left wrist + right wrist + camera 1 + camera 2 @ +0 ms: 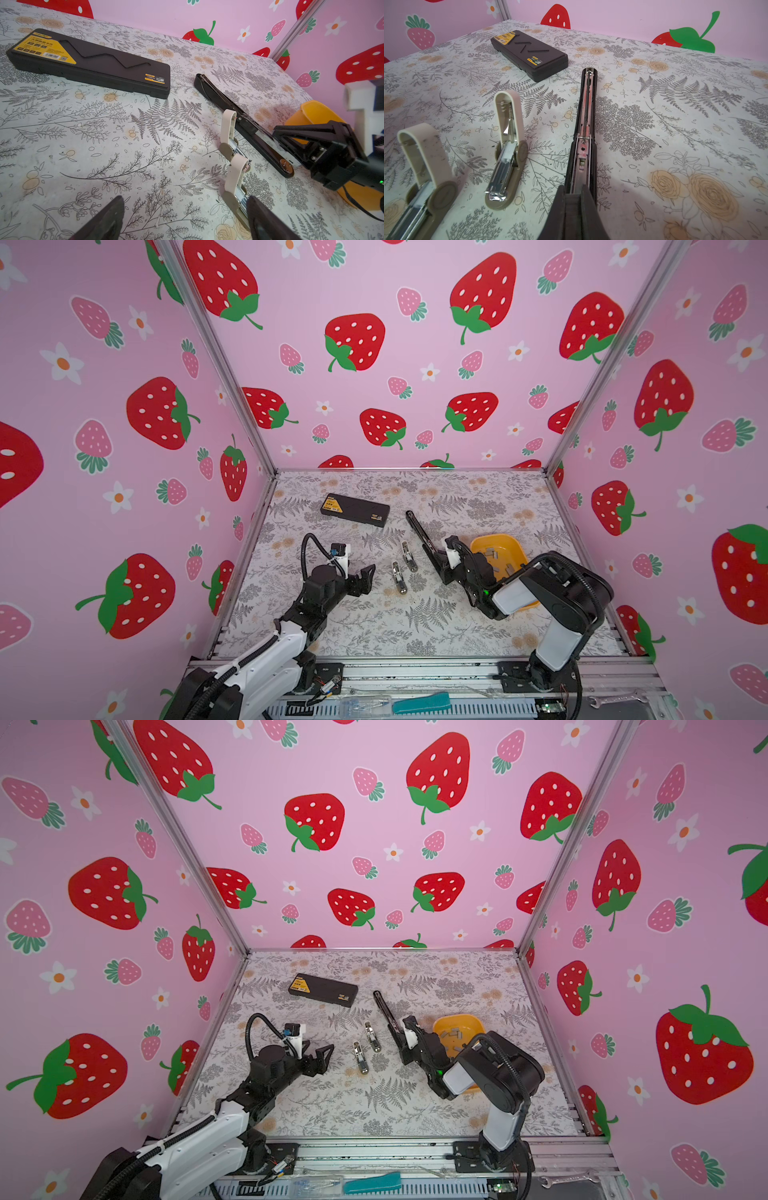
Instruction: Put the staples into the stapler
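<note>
left hand [368, 578] apart | right hand [573, 192] together at slim black stapler [586, 116] | staples [494, 554] in glossy yellow tub [515, 545]

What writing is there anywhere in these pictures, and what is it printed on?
On the black case, the large yellow label: dark print and a barcode, too blurred to read.
At the case's other end, the small yellow sticker: too small to read.
Nothing else in view shows any writing.

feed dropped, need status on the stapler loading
Left fingers open, empty. Right fingers shut on black stapler, opened flat. Staples in yellow tray. Right arm partly over tray.
</note>
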